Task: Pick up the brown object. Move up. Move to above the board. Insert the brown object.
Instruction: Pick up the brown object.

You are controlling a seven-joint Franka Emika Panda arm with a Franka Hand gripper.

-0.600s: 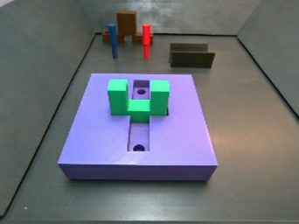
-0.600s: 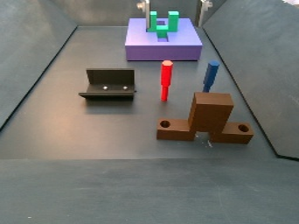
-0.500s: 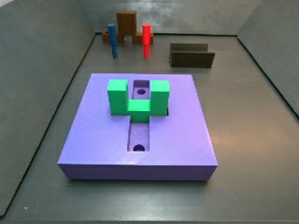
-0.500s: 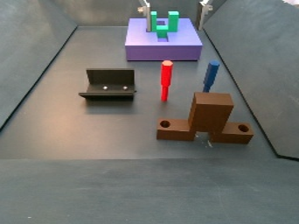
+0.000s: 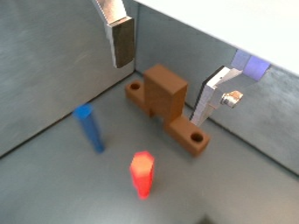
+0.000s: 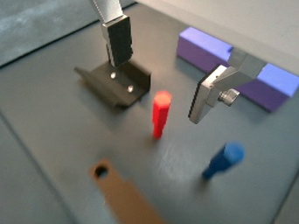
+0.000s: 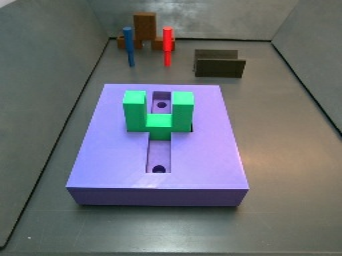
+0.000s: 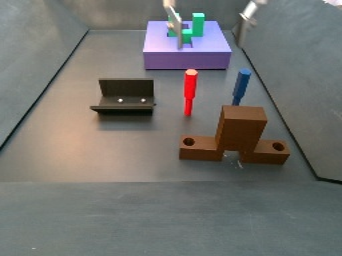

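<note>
The brown object (image 8: 238, 135) stands on the grey floor, a flat base with a round hole at each end and an upright block in the middle. It also shows in a side view (image 7: 144, 24) and both wrist views (image 5: 163, 96) (image 6: 122, 197). My gripper (image 8: 210, 8) hangs high over the floor, open and empty, with the brown object below and between its fingers in a wrist view (image 5: 165, 68). The purple board (image 7: 214, 150) (image 8: 167, 55) lies flat with a central slot and bears a green U-shaped block (image 7: 158, 110).
A red peg (image 8: 190, 92) and a blue peg (image 8: 242, 87) stand upright beside the brown object. The dark fixture (image 8: 124, 96) (image 7: 219, 64) stands on the floor to one side. Grey walls enclose the floor.
The gripper's fingers at the top of a side view have shifted slightly. Nothing on the floor has moved.
</note>
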